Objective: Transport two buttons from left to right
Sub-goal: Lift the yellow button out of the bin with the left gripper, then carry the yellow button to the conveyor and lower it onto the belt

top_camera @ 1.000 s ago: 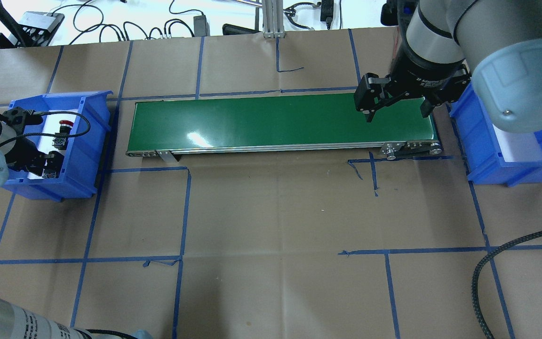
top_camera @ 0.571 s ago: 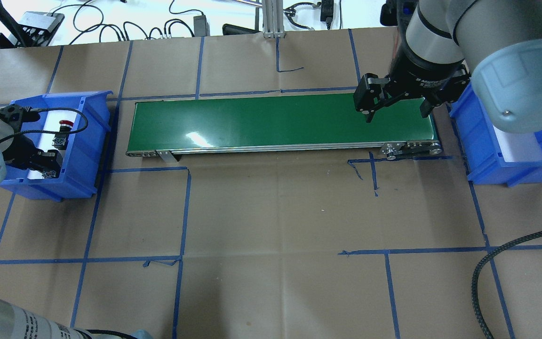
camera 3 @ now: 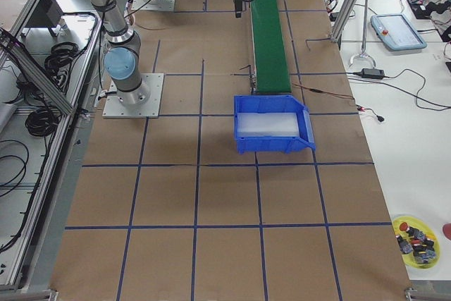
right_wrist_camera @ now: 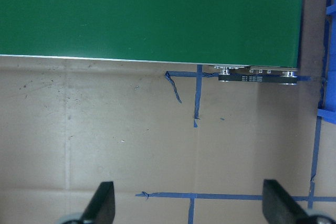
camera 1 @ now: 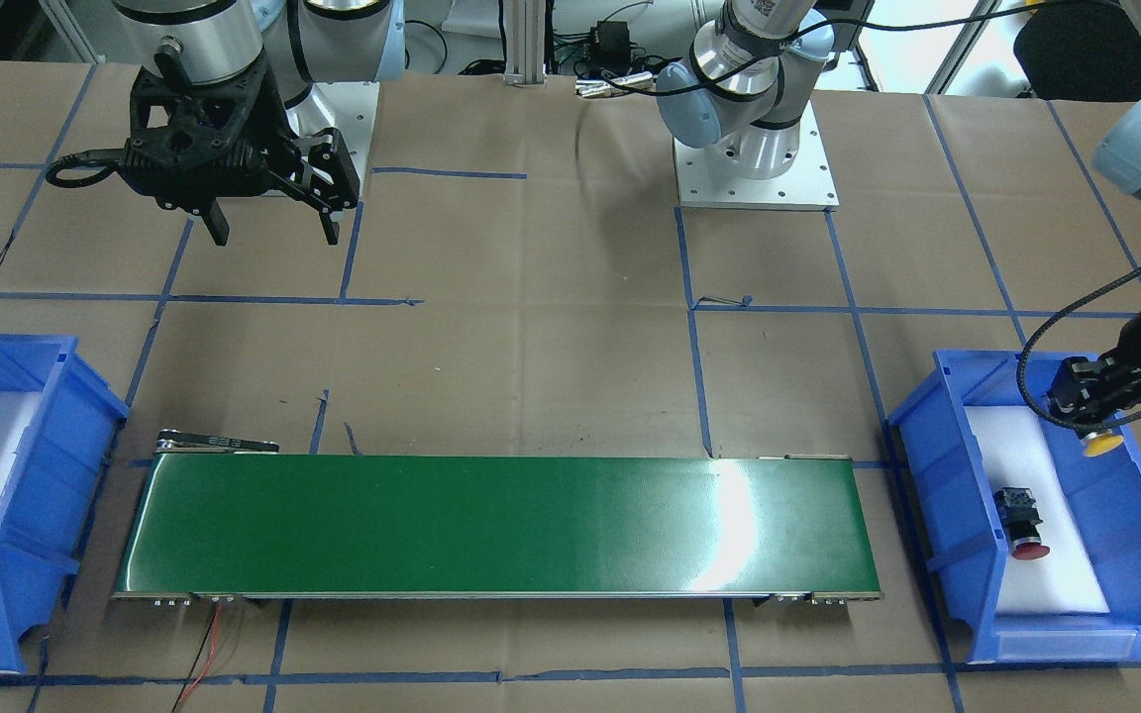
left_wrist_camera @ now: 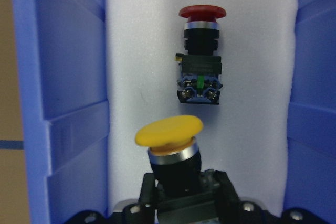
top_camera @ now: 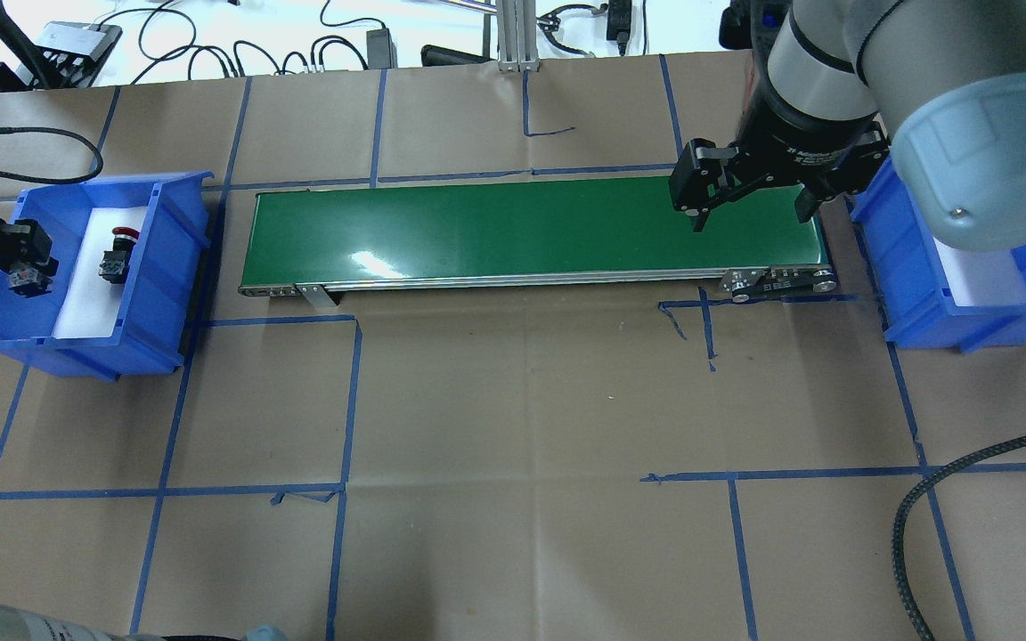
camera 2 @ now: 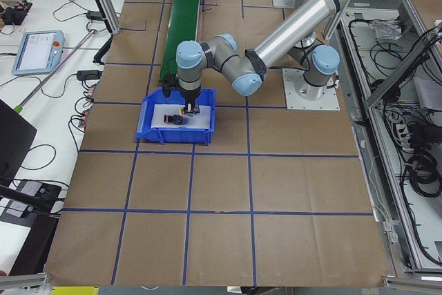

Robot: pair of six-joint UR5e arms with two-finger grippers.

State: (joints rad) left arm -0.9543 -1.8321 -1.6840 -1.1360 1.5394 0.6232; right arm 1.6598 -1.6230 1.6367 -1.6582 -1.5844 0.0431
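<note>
Left jaws pinch the yellow button (left_wrist_camera: 169, 129); right jaws hang spread apart.

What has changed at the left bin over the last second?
The left gripper, shut on the yellow button, has lifted from the near end of the left bin and drawn back toward the overhead view's left. The red button lies where it was on the bin's white pad. The right gripper still hangs open over the table beside the conveyor's right end.
</note>
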